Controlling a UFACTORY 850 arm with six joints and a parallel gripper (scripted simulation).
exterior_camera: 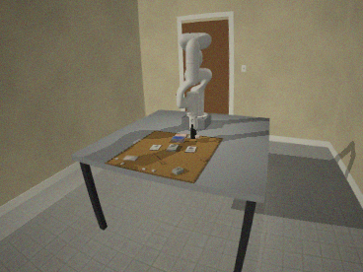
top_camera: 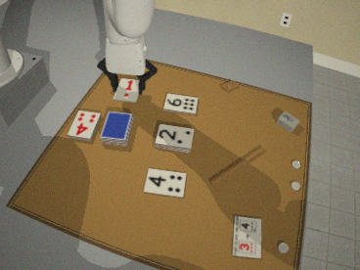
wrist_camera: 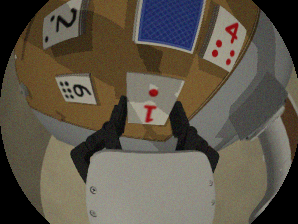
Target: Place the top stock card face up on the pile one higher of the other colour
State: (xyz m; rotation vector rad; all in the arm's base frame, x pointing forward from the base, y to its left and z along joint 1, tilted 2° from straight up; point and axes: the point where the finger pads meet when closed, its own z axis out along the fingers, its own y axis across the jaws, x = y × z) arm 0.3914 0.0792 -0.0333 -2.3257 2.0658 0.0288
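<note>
My gripper (top_camera: 128,84) is shut on a face-up red 1 card (top_camera: 127,90), held by its two side edges above the far left of the brown card cloth; the card also shows in the wrist view (wrist_camera: 152,100). The blue face-down stock (top_camera: 116,126) lies in front of it, also seen in the wrist view (wrist_camera: 172,14). A red 4 card (top_camera: 84,123) lies left of the stock. The piles show a black 6 (top_camera: 181,103), a black 2 (top_camera: 174,137) and a black 4 (top_camera: 165,182).
A small grey block (top_camera: 288,120) sits at the right of the cloth. Three white discs (top_camera: 294,164) lie along the right edge. A rule card (top_camera: 247,237) lies at the front right. A thin stick (top_camera: 237,165) lies right of the middle.
</note>
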